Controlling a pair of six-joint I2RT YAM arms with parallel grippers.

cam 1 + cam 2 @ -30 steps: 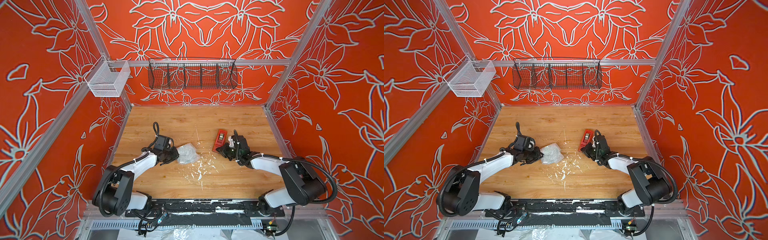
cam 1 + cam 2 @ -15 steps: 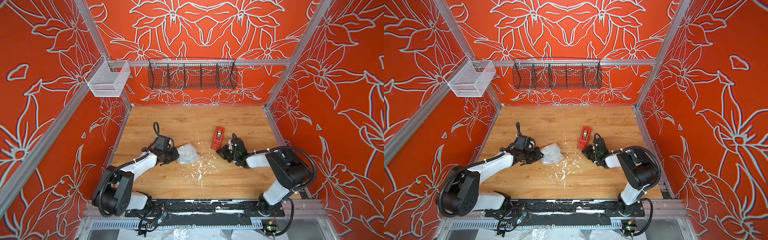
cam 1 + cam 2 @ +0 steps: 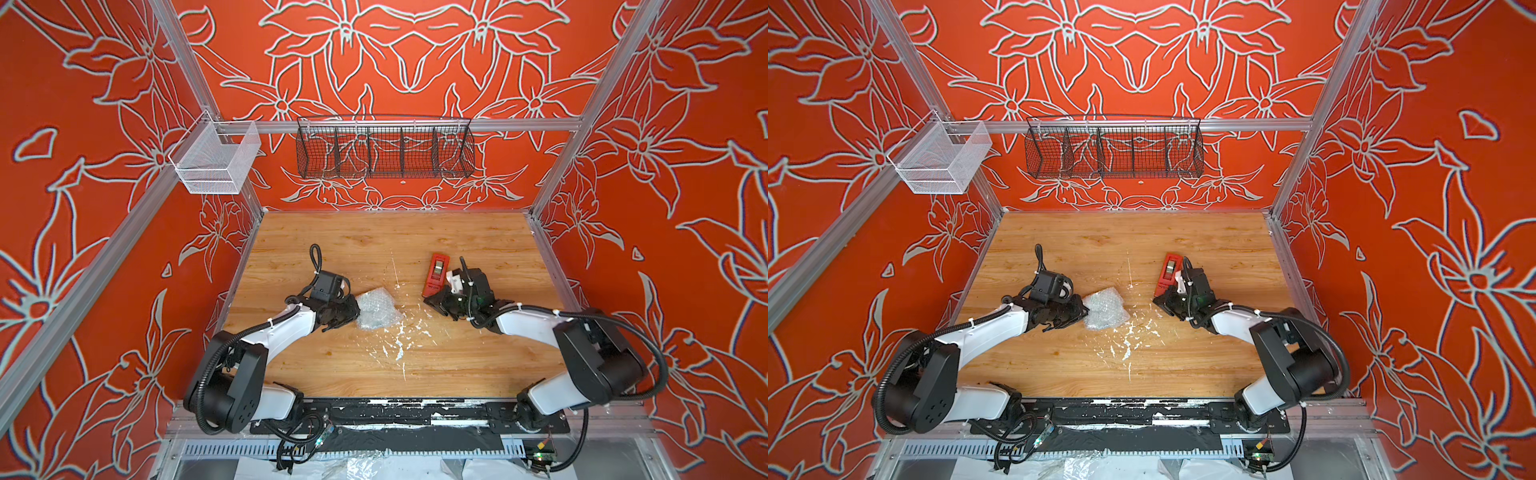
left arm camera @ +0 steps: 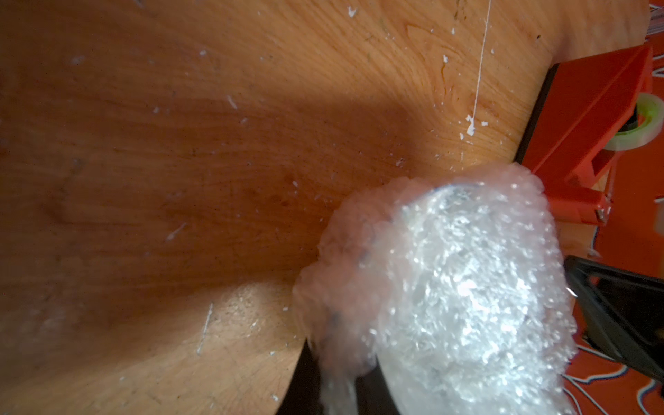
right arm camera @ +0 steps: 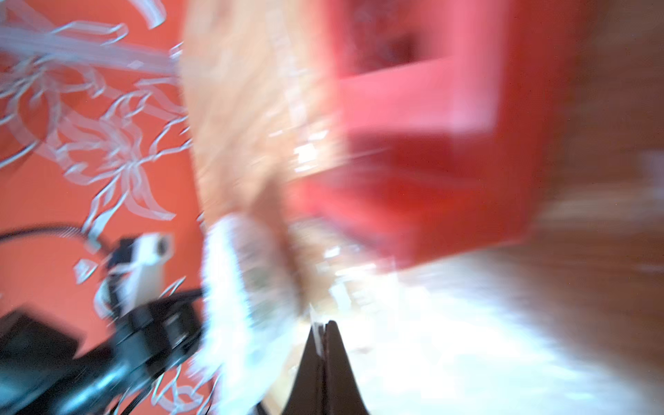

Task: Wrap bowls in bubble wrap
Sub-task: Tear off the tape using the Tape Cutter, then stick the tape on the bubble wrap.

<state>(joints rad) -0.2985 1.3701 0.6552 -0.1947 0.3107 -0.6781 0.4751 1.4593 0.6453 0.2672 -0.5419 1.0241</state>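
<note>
You are clamping the bundled bubble wrap (image 3: 376, 309), left of centre on the worktop (image 3: 457, 353), in your left pincer (image 3: 353, 311) while your right pincer (image 3: 432, 300) is hovering clenched beside the tape dispenser (image 3: 436, 272), so any slackening could be letting the springy wrap unfold.

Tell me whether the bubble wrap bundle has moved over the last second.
No. The bubble wrap lies in the same spot beside the white scuffs, with the left claw still at its edge.
</note>
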